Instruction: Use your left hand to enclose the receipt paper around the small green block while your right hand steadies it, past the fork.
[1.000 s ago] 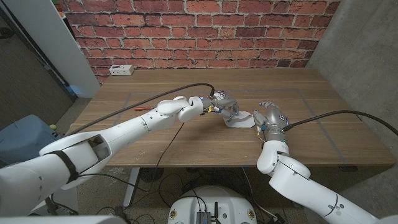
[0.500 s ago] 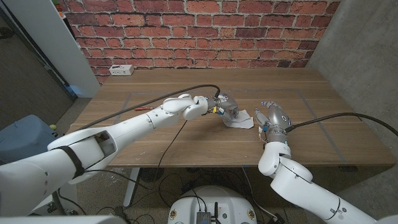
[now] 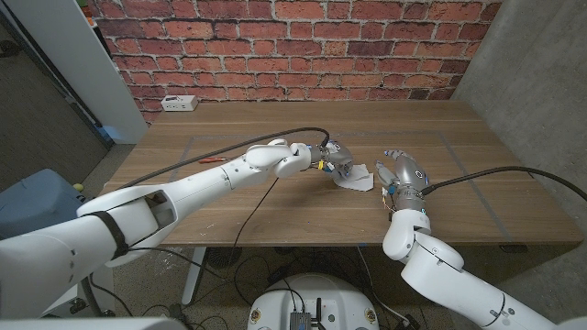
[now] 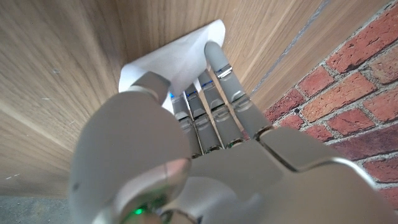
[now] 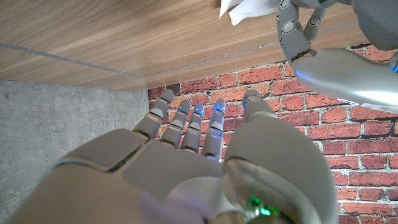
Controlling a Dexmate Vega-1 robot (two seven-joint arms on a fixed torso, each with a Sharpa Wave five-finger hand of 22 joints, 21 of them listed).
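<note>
Receipt paper (image 3: 354, 178) lies on the wooden table (image 3: 275, 128) a little right of its middle, about halfway between the far and near edges. White, crumpled, folded into an uneven flap; no print legible. Green block cannot be made out; whatever sits under the paper is hidden by paper and fingers.

Table: brown wood grain, faint pale lines marked across the top. Brick wall behind the far edge.

Left arm (image 3: 183, 188), white, reaches in from the near left corner across the table toward the middle, a black cable running along it.

Left hand (image 3: 335, 160) sits on the paper's left edge, touching it. Left wrist view: fingers (image 4: 214, 59) curled in toward the thumb and close together, tips laid on the white sheet (image 4: 171, 59), thumb bent in over the paper's near part. Pressing on it; whether the sheet is actually pinched, cannot tell.

Right hand (image 3: 404, 174) stands just right of the paper, apart from it, palm upright, fingers spread and holding nothing. Right wrist view: its fingers (image 5: 189, 124) fanned loosely, the paper (image 5: 245, 9) and left hand (image 5: 323, 56) beyond them.

White power strip (image 3: 179, 104) near the far left corner. Small red-handled item (image 3: 213, 159) toward the left edge, too small to identify.
</note>
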